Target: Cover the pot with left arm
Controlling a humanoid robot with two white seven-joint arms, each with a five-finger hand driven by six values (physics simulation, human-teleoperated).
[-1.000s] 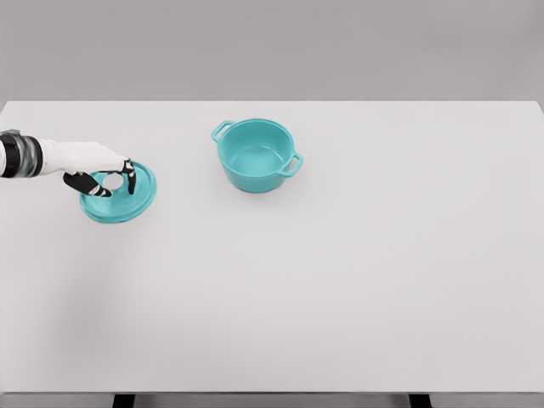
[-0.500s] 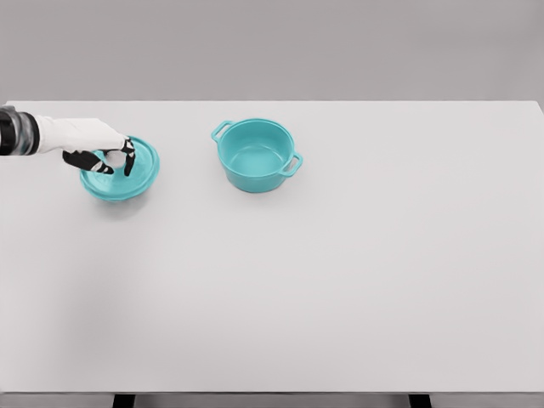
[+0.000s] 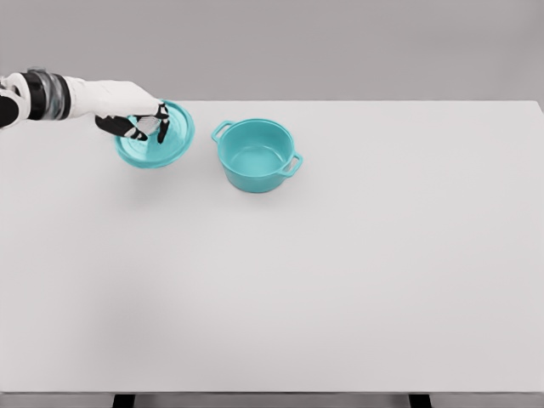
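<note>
Above the white table, my left hand has its fingers clamped on the teal lid, holding it tilted in the air. I see the open teal pot just right of it, apart.

The pot stood upright on the table, toward the far edge and left of the table's middle, its mouth uncovered. My left hand reached in from the left of the pot, fingers closed on the lid. The lid hung just left of the pot, apart from it and not touching, raised off the table and tilted. The broad stretch of table right of the pot and in front of it lay well apart from the lid.
</note>
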